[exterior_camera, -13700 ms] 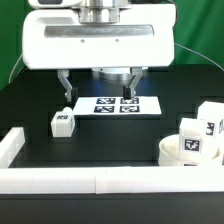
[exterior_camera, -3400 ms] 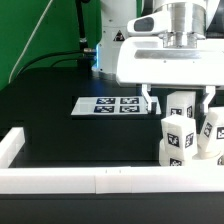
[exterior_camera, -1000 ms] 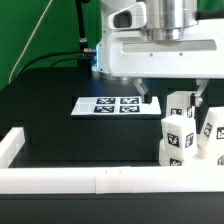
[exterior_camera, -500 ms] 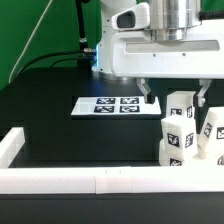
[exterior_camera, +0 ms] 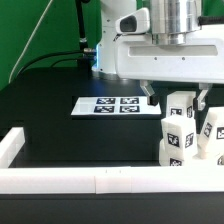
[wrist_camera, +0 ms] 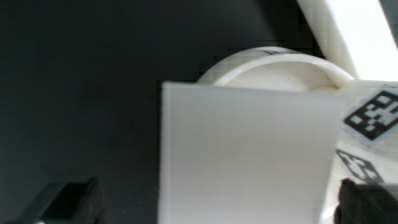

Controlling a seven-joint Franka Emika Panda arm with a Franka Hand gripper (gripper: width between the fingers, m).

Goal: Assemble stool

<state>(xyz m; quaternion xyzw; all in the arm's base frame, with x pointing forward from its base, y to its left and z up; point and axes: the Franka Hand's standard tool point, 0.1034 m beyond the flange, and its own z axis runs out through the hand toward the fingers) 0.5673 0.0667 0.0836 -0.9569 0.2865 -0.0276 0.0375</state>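
Note:
The stool stands at the exterior view's right: a low round seat disc [exterior_camera: 165, 155] with three tagged white legs upright on it, a front one [exterior_camera: 177, 135], a rear one [exterior_camera: 180, 104] and a right one [exterior_camera: 214, 126]. My gripper [exterior_camera: 176, 95] is open, its fingers either side of the rear leg's top. In the wrist view the leg's flat white face [wrist_camera: 249, 150] fills the space between my fingers [wrist_camera: 68, 205]. A dark gap shows beside one finger. The disc rim [wrist_camera: 267, 65] curves beyond the leg, and a tag [wrist_camera: 374, 112] shows at the edge.
The marker board [exterior_camera: 115, 105] lies flat on the black table towards the exterior view's left of the stool. A long white rail [exterior_camera: 100, 180] runs along the near table edge, with a raised end [exterior_camera: 10, 147] at the left.
Over the last second my gripper has shifted slightly right and down around the rear leg. The stool parts have not moved.

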